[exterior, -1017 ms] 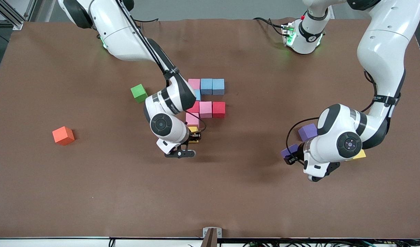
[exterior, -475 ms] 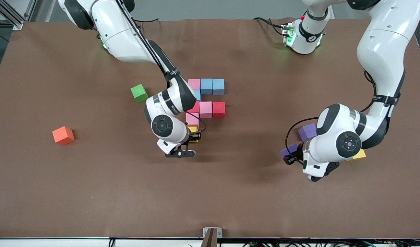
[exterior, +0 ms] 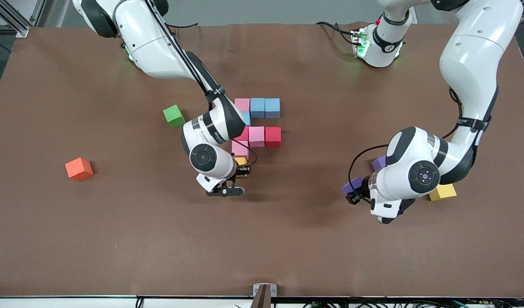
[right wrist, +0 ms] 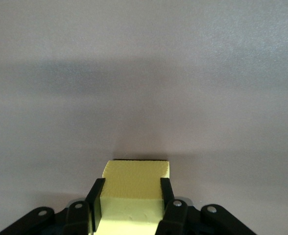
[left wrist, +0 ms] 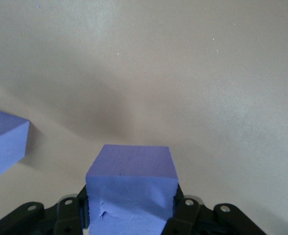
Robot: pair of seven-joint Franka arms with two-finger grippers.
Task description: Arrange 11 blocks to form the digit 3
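Observation:
The unfinished digit 3 stands mid-table: a pink [exterior: 242, 104], a light blue [exterior: 257, 107] and a grey-blue block [exterior: 272, 108] in a row, a pink [exterior: 256, 136] and a red block [exterior: 273, 136] in a second row, and a pink block [exterior: 240, 149] below. My right arm hides part of that end. My right gripper [exterior: 243, 170] [right wrist: 130, 200] is shut on a yellow block [exterior: 241, 161] [right wrist: 134, 188], low beside that pink block. My left gripper [exterior: 354, 194] [left wrist: 132, 208] is shut on a purple block [exterior: 348, 187] [left wrist: 132, 188], over bare table.
A second purple block [exterior: 378, 162] [left wrist: 4, 142] lies by the left arm's wrist, and a loose yellow block [exterior: 442, 192] close to it. A green cube [exterior: 173, 116] and an orange cube [exterior: 78, 169] lie toward the right arm's end of the table.
My left arm has carried the purple block a short way toward the figure, covering more of the second purple block and uncovering the loose yellow one. The right arm has barely moved.

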